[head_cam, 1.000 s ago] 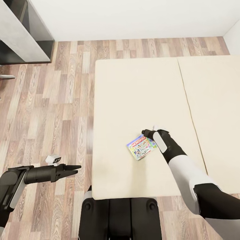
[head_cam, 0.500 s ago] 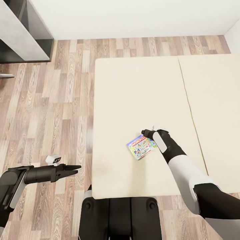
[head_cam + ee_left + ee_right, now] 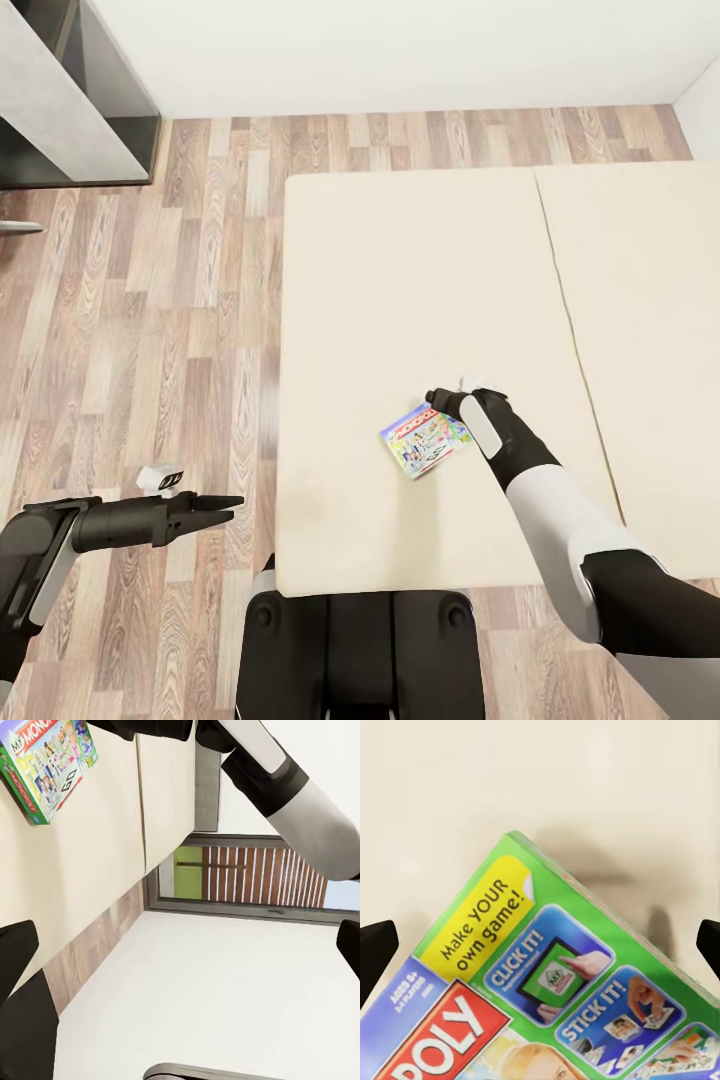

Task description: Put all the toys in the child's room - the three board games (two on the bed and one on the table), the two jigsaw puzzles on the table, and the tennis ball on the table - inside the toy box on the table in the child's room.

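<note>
A green-edged board game (image 3: 424, 441) with busy print lies flat on the beige bed (image 3: 400, 280), close to its near edge. My right gripper (image 3: 440, 404) hangs at the box's far right corner, open. In the right wrist view its dark fingertips (image 3: 375, 960) stand wide apart on either side of the board game (image 3: 547, 1005). My left gripper (image 3: 228, 504) is open over the wood floor, left of the bed, holding nothing. The left wrist view looks across at the board game (image 3: 45, 765) and my right arm (image 3: 300, 810).
A grey cabinet (image 3: 60, 110) stands at the far left against the white wall. Wood plank floor (image 3: 150, 330) runs along the bed's left and far sides. A seam (image 3: 565, 300) splits the mattress. My base (image 3: 360, 650) sits at the bed's near edge.
The head view shifted very slightly a second ago. Neither arm nor the board game has moved.
</note>
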Controlling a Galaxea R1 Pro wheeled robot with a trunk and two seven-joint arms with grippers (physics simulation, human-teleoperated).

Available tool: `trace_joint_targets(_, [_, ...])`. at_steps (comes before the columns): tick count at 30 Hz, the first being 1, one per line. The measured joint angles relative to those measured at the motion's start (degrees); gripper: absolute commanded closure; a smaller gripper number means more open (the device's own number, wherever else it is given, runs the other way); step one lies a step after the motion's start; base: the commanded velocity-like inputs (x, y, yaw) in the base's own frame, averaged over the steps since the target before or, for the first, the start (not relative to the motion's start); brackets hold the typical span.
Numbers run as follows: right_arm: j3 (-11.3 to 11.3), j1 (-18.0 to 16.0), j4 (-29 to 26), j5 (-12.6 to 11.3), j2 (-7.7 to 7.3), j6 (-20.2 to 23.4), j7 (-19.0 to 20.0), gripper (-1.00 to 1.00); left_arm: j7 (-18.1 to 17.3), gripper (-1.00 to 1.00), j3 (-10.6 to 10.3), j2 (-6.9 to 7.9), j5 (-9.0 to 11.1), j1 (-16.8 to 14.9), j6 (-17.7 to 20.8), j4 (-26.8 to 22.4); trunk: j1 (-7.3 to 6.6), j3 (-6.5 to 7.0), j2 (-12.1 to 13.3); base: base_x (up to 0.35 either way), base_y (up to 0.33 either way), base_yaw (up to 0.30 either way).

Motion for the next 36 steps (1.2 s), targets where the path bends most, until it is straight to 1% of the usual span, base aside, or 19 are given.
trace_joint_targets(6, [0.0,0.0,0.0,0.1,-0.07,0.1,0.0,-1.0,0.0,-1.0,0.0,0.0,0.0,0.0,0.0,0.0,0.0,0.0,0.0,0.0,0.0,0.0])
trace_joint_targets(16, [0.0,0.0,0.2,-0.1,0.14,1.9,0.0,-1.0,0.0,-1.0,0.0,-0.06,0.0,0.0,0.0,0.0,0.0,0.0,0.0,0.0,0.0,0.0])
trace_joint_targets(18, [0.0,0.0,0.2,-0.1,0.49,3.4,0.0,-1.0,0.0,-1.0,0.0,-0.08,0.0,0.0,0.0,0.0,0.0,0.0,0.0,0.0,0.0,0.0])
trace_joint_targets(23, [-0.3,0.0,0.1,-0.4,0.65,6.7,0.1,-1.0,0.1,-1.0,0.0,-0.09,0.0,0.0,0.0,0.0,0.0,0.0,0.0,0.0,0.0,0.0])
trace_joint_targets(25, [-0.4,0.0,0.0,-1.3,0.67,7.4,0.1,-1.0,0.1,-1.0,0.0,-0.09,0.0,0.0,0.0,0.0,0.0,0.0,0.0,0.0,0.0,0.0])
trace_joint_targets(28, [-0.5,0.0,-0.1,-3.2,0.68,8.8,0.0,-1.0,0.1,-1.0,0.0,-0.09,-0.1,0.0,0.0,0.0,0.0,0.0,0.0,0.0,0.0,0.0])
trace_joint_targets(29, [-0.5,0.0,-0.1,-3.1,0.67,9.3,0.0,-1.0,0.1,-1.0,-0.1,-0.08,-0.1,0.0,0.0,0.0,0.0,0.0,0.0,0.0,0.0,0.0])
trace_joint_targets(30, [-0.5,0.0,-0.1,-4.5,0.69,10.2,0.1,-1.0,0.1,-1.0,-0.1,-0.09,-0.1,0.0,0.0,0.0,0.0,0.0,0.0,0.0,0.0,0.0])
trace_joint_targets(31, [-0.5,-0.1,-0.2,-5.2,0.69,11.2,0.1,-1.0,0.1,-1.0,-0.1,-0.09,-0.1,0.0,0.0,0.0,0.0,0.0,0.0,0.0,0.0,0.0])
trace_joint_targets(36, [-0.5,-0.7,-0.2,-6.0,0.75,13.8,0.1,-1.0,0.1,-1.0,0.0,-0.08,0.0,0.0,0.0,0.0,0.0,0.0,0.0,0.0,0.0,0.0])
